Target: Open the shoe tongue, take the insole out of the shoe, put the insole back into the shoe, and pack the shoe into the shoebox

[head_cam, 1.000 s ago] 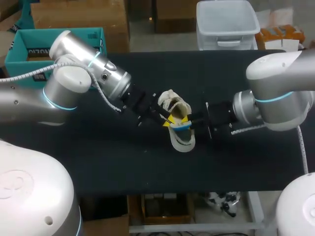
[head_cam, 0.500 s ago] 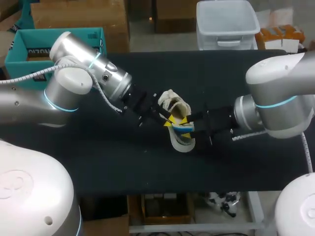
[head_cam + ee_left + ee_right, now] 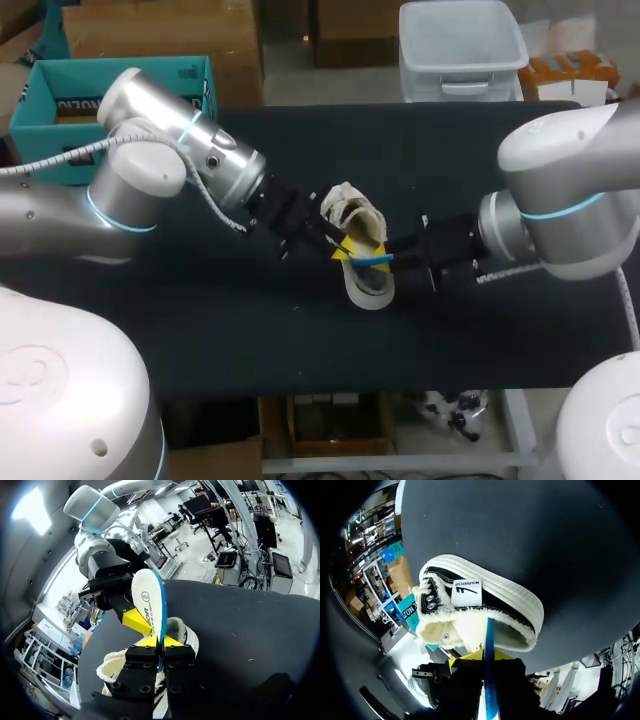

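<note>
A white shoe with black trim and a fleecy lining (image 3: 358,235) lies mid-table. Over its heel opening sits the white insole with a blue edge (image 3: 371,259). My left gripper (image 3: 340,246) comes from the left and is shut on it; in the left wrist view the insole (image 3: 149,602) stands up edge-on between the yellow tips (image 3: 161,641). From the right, my right gripper (image 3: 388,256) is shut on the same insole; its view shows the blue edge (image 3: 489,635) between its tips (image 3: 487,656), pointing into the shoe (image 3: 490,602). The teal shoebox (image 3: 60,110) stands at the far left.
The black table top (image 3: 200,330) stretches on all sides of the shoe. My left arm's elbow (image 3: 150,160) rises in front of the shoebox. My right arm (image 3: 560,200) fills the right side of the table.
My right wrist dipped towards the table's front and came partly back. The insole's blue edge now lies flatter over the heel opening. The left gripper and the shoe stayed put.
</note>
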{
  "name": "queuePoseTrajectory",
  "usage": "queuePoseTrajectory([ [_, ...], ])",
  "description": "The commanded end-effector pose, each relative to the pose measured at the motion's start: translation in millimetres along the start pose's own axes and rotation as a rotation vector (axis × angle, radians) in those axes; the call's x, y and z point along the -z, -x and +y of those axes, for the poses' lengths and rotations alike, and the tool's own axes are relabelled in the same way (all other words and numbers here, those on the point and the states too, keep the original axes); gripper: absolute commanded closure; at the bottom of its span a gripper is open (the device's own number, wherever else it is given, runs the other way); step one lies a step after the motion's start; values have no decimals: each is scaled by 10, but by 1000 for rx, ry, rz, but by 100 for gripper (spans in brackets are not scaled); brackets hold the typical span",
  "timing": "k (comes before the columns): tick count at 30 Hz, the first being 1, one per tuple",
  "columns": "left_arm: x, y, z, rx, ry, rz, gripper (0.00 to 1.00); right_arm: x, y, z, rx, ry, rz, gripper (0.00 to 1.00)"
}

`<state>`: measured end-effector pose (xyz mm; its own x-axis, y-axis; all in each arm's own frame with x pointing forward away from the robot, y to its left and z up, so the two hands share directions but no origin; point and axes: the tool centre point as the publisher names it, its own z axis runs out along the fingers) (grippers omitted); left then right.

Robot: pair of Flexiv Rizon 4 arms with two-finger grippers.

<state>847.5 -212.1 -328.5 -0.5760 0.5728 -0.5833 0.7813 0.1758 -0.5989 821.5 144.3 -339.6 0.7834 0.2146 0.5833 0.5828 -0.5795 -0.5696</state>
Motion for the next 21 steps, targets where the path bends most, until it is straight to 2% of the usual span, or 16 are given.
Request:
queuePoseTrajectory([
  [1,-31,-7,25,3,17,-6,100,-86,-18,156,11,1,-22,100],
  [11,-50,65,270,36,74,-8,100,-226,-108,336,38,5,-47,100],
  [18,-61,79,380,62,87,-6,100,-241,-145,369,37,17,-57,100],
  [21,-35,88,371,74,76,-4,100,-232,-167,366,37,25,-63,100],
])
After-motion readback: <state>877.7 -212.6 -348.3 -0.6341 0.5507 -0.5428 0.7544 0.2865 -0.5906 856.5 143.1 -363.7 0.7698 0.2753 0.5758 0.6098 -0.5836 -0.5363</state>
